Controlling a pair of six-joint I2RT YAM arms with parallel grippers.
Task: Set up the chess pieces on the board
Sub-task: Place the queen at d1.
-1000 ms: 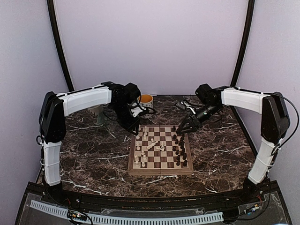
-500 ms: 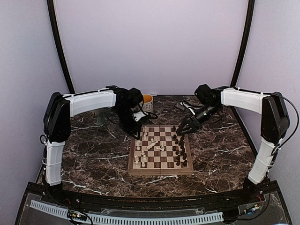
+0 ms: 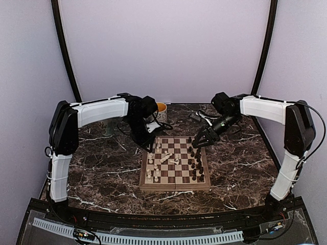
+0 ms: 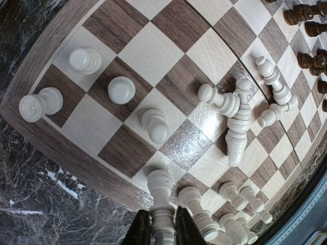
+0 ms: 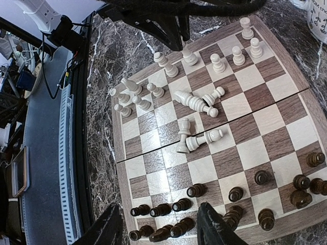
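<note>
- Your L gripper point(image 4: 162, 230) pinches an upright white piece point(image 4: 161, 191) near the board's point(image 3: 173, 187) edge.
- Your R gripper point(image 5: 161, 224), fingers spread, hovers over the dark pieces point(image 5: 163, 209).
- Several toppled white pieces point(image 5: 196, 103) lie mid-board.

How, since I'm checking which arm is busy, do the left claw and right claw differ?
The left claw is shut on a white chess piece; the right claw is open and empty. The left claw is over the board's white side; the right claw is over the dark pieces. Both sit near the board's far edge.
</note>
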